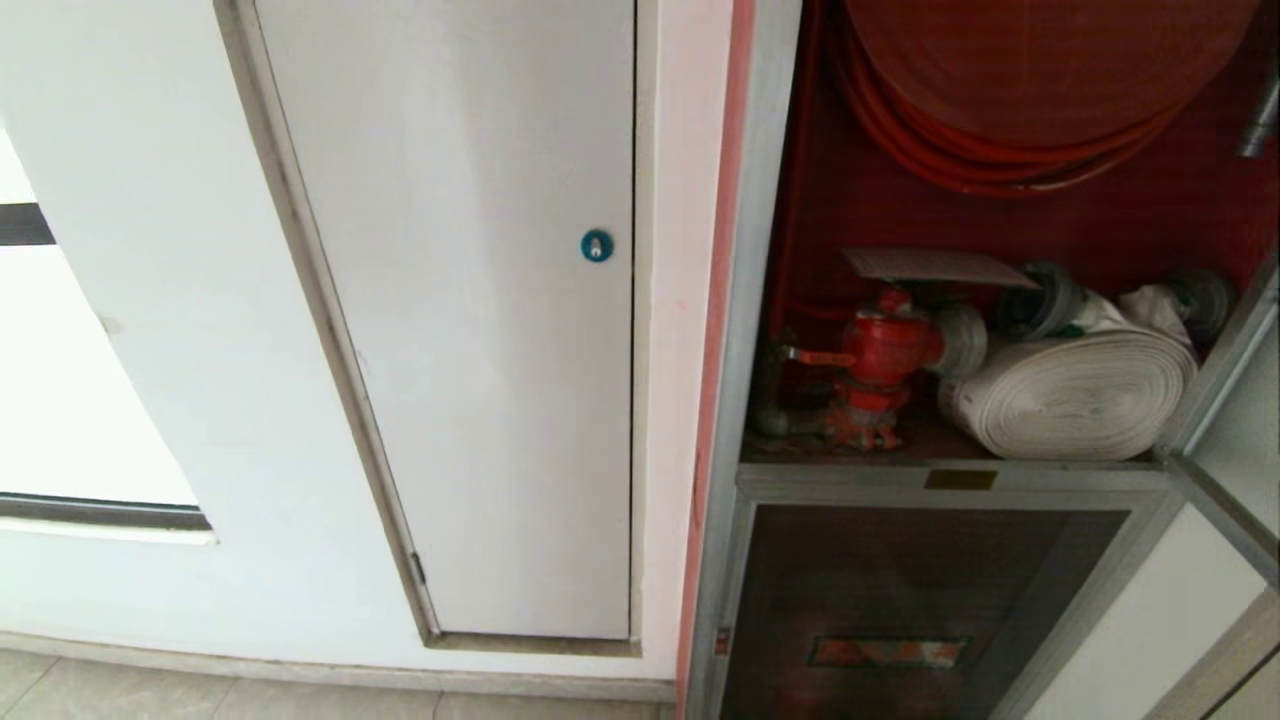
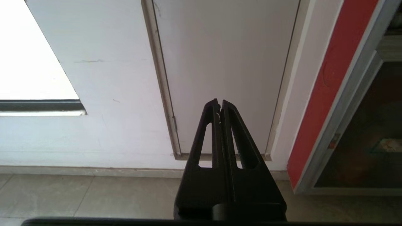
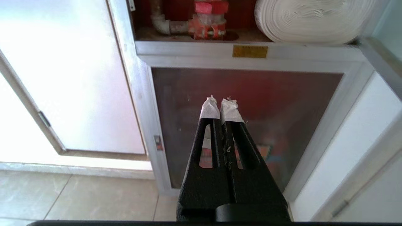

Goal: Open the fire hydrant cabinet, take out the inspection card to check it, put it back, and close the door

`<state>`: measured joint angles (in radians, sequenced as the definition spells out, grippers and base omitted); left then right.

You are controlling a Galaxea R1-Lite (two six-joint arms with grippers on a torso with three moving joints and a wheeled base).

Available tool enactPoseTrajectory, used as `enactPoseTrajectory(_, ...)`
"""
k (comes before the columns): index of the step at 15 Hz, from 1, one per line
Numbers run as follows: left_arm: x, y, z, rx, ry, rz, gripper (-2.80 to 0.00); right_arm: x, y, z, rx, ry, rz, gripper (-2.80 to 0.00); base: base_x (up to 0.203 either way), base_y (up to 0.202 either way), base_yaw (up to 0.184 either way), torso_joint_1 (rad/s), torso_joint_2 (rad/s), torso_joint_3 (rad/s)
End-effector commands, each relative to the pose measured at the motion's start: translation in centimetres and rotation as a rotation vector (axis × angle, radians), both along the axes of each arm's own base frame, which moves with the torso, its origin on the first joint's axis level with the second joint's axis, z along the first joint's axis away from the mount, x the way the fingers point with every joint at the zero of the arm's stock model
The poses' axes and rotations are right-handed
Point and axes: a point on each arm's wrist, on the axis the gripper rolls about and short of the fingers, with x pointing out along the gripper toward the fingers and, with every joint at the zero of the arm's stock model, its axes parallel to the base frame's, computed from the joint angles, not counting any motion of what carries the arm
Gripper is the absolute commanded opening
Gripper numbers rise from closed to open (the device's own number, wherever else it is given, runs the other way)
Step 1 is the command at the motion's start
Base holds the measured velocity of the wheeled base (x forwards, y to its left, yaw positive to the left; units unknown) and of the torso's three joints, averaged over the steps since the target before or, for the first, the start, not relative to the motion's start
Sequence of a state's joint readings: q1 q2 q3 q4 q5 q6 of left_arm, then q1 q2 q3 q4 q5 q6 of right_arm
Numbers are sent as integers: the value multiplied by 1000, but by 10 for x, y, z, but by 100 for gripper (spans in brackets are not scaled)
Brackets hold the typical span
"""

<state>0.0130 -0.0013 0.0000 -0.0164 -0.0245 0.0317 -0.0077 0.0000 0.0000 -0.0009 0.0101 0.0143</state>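
The fire hydrant cabinet (image 1: 752, 300) stands open, showing its red inside, a red hose reel (image 1: 1040, 70), a red valve (image 1: 880, 350) and a white rolled hose (image 1: 1080, 395). A flat pale sheet, apparently the inspection card (image 1: 935, 265), lies on top of the valve. The door (image 1: 1215, 380) is swung out at the right edge. Neither arm shows in the head view. My left gripper (image 2: 219, 103) is shut and empty, facing the white wall door. My right gripper (image 3: 220, 102), with white-taped tips, is shut and empty before the lower dark glass panel (image 3: 251, 103).
A plain white door (image 1: 470, 350) with a round blue lock (image 1: 596, 245) is set in the wall left of the cabinet. A bright window (image 1: 60, 380) sits at the far left. Grey floor tiles (image 2: 94, 197) run along the wall's foot.
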Motion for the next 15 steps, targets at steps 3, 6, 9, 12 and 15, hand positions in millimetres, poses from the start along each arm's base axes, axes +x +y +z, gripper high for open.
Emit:
enactPoseTrajectory(3,1,0,-2,-3,7,1,-280,0,0,0,0,-4,1,-280,-194,0,1,1,6,0)
enactPoseTrajectory(6,1,0,-2,-2,7,1,-280,0,0,0,1,-4,1,-280,-197,0,2,4,2,1)
enactPoseTrajectory(9,1,0,-2,-1,7,1,-280,0,0,0,1,-4,1,-280,-195,0,1,4,1,1)
enactPoseTrajectory(12,1,0,-2,-2,7,1,-280,0,0,0,0,-4,1,-280,-194,0,1,4,2,2)
enactPoseTrajectory(15,1,0,-2,-3,8,1,-280,0,0,0,-1,-4,1,-280,-196,0,1,1,4,3)
